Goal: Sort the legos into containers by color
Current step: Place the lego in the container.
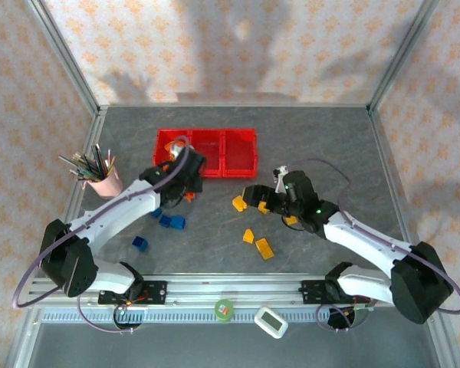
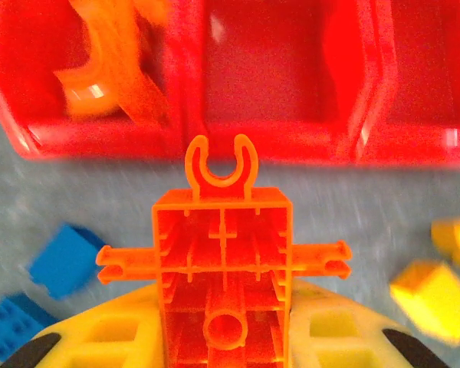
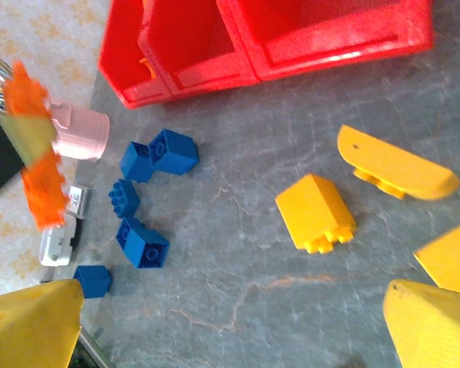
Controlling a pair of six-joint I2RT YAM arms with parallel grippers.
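At the near wall of the red tray [image 1: 207,152], toward the far edge of the worktop [image 1: 337,161], the left gripper [image 2: 226,337] is clamped tight on an orange brick [image 2: 222,253]. Its yellow fingers [image 2: 100,333] press both sides, and the brick's clip-shaped tip sits just short of where the left and middle bins meet. The right gripper [image 3: 230,299] hangs over the middle of the worktop with its jaws spread as wide as they go, gripping nothing and touching nothing. A yellow wedge [image 3: 316,211] lies on the grey surface ahead of it, with a curved yellow piece [image 3: 395,169] near that. The tray's three bins run in a row along the far edge. The left bin [image 2: 31,115] holds an orange arched piece [image 2: 111,69], and the middle bin [image 2: 276,77] shows bare red floor. The right bin [image 2: 437,77] is cut off by the frame in the left wrist view and looks plain red from above. Blue bricks [image 3: 157,153] cluster between the tray and the near-left corner, close to a pink pencil cup [image 3: 80,132] by the left edge. More yellow pieces [image 1: 257,244] lie toward the near edge. The arched piece is blurred, so its exact shape is hard to read. An orange-and-olive smear at the left margin of the right wrist view is the brick held in the left gripper's fingers.
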